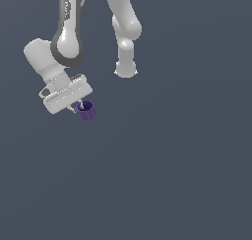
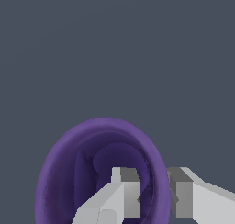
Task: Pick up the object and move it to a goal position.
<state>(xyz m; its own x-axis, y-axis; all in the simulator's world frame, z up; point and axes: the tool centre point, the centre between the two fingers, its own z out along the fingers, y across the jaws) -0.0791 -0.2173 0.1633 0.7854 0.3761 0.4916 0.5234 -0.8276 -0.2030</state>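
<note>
Toward the upper part of the exterior view's left half, the white arm (image 1: 66, 32) is seen reaching down to the claw (image 1: 78, 107), with the object (image 1: 87, 110), a small dark purple cup-like cylinder, directly at the claw's tip. Much is cut off or concealed: the arm's upper links leave the frame at the top edge, and the lower part of the cup and the finger roots are cropped by the frame edge in the wrist view. The surroundings are rendered as a uniform grey-blue field (image 1: 172, 175), so no worktop edge can be made out, and whether the cup rests on a surface or is lifted clear cannot be determined. In the wrist view the hollow interior of the object (image 2: 98, 172) is seen from its open end, so the cylinder's axis is directed roughly toward the wrist camera; in the exterior view the open mouth faces up and slightly toward the claw body, with the cup mildly tilted. In the wrist view, one finger (image 2: 121, 195) is seen inside the cup's mouth and the other finger (image 2: 188, 195) just outside the rim, so the cup wall lies between them. The claw (image 2: 153, 186) is closed on that wall, gripping the object by one side of its rim.
</note>
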